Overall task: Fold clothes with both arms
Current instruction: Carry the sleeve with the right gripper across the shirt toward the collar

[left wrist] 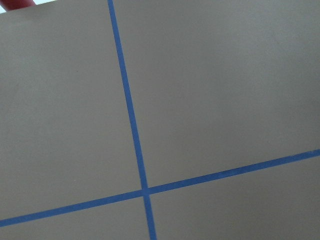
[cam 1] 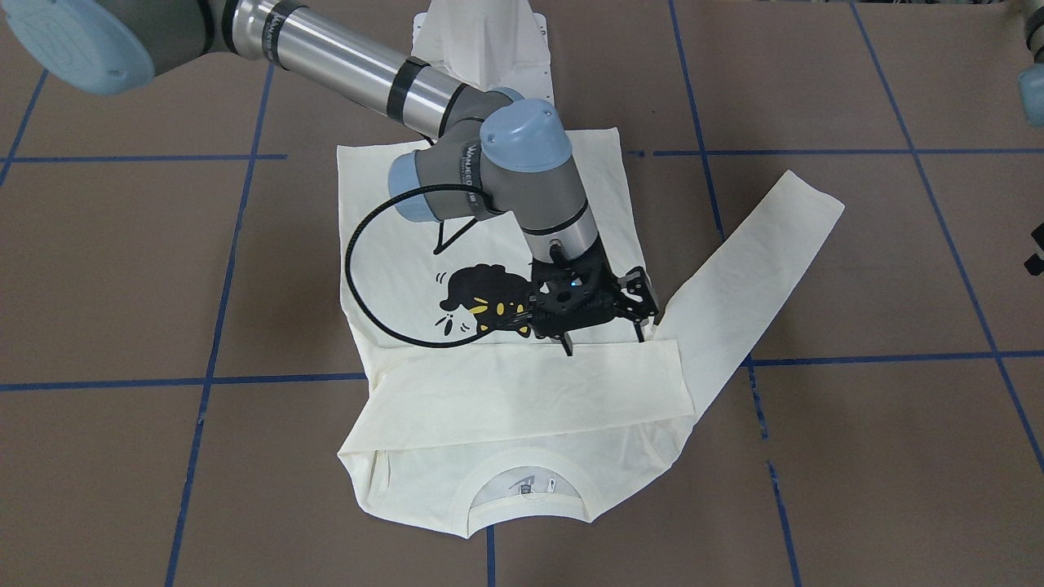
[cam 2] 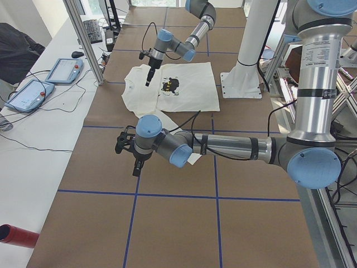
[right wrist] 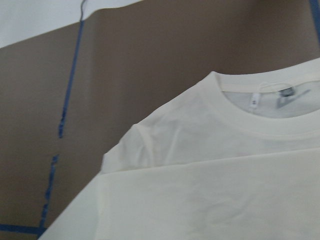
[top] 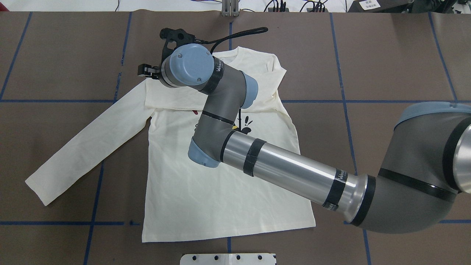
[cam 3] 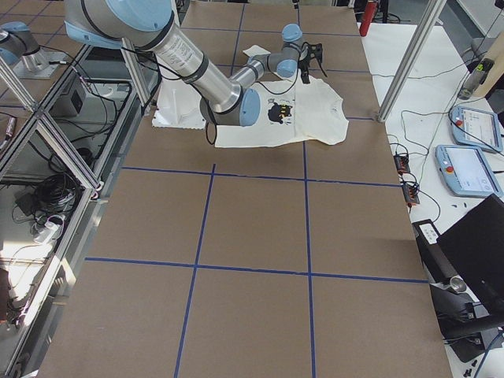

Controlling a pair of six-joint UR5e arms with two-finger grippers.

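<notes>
The cream long-sleeved shirt point(cam 1: 489, 244) lies flat with its black cat print point(cam 1: 481, 302) facing up. One sleeve point(cam 1: 530, 391) is folded across the chest just below the collar point(cam 1: 530, 489). The other sleeve point(top: 84, 154) stretches out flat on the table. My right gripper point(cam 1: 608, 336) hovers open over the end of the folded sleeve, with nothing between its fingers. The right wrist view shows the collar point(right wrist: 260, 95) and the folded sleeve point(right wrist: 225, 200). My left gripper point(cam 2: 135, 159) hangs over bare table away from the shirt; it is open.
The white pedestal base point(cam 1: 481, 41) stands at the shirt's hem side. Blue tape lines point(left wrist: 132, 125) cross the brown table. Two teach pendants point(cam 2: 28, 95) and an aluminium post point(cam 2: 83, 39) line the operators' side, and a red object point(cam 2: 17, 234) lies on the side bench.
</notes>
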